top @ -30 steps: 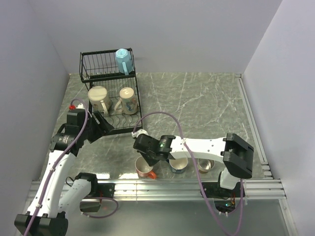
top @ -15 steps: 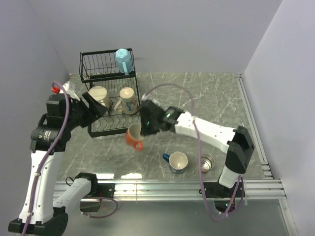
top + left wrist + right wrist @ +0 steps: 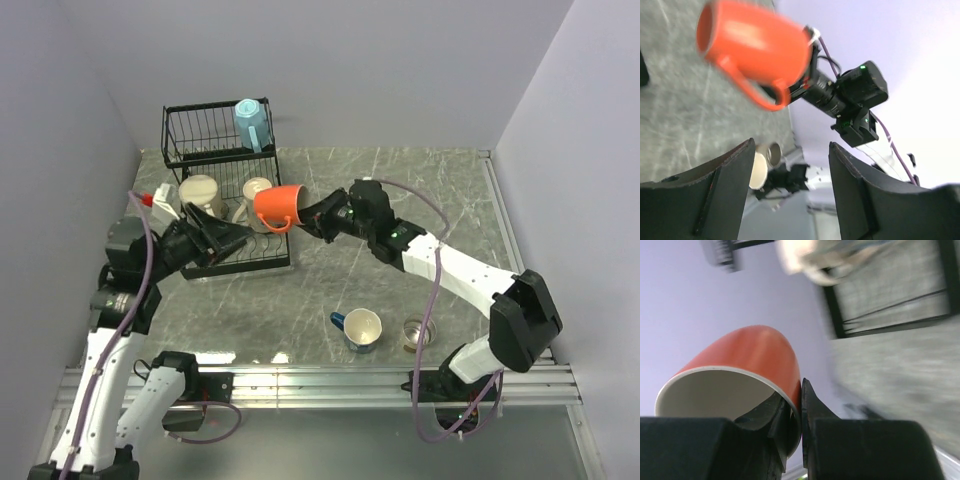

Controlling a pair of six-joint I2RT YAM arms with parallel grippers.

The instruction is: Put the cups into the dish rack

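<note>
**Orange-red mug aloft beside dish rack**

The left gripper gapes wide and empty at the rack's front. Further right, the mug hangs tilted by the rack's right side, its rim pinched by the right gripper.

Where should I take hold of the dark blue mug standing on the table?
Come from straight above and pinch the dark blue mug by its near rim wall, one finger inside. It stands upright, mouth open, handle pointing left; the metal cup sits apart on its right.
</note>
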